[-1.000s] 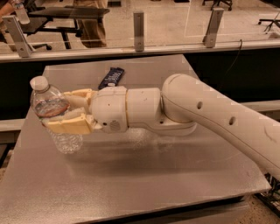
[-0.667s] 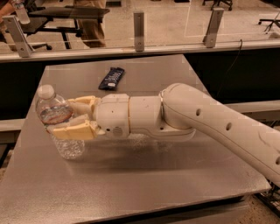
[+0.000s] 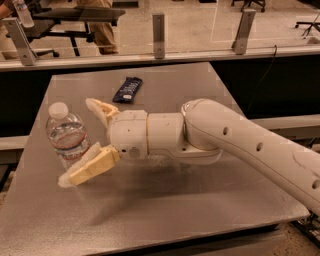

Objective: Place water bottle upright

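The water bottle (image 3: 66,134) stands upright on the grey table (image 3: 165,210) near its left edge. It is clear and ribbed, with a white cap and a label with a red band. My gripper (image 3: 76,142) is open, with its jaws spread wide. One finger (image 3: 98,108) is behind and to the right of the bottle. The other finger (image 3: 90,167) is in front, by the bottle's base. Neither finger presses on the bottle. The white arm reaches in from the right.
A dark blue snack wrapper (image 3: 127,90) lies at the back middle of the table. A rail with metal posts (image 3: 158,28) and glass panels runs behind the table. Another bottle (image 3: 23,13) shows at the far top left.
The gripper was shut on the bottle and holding it tilted above the table. Now its jaws have spread open, and the bottle stands on the table by itself.
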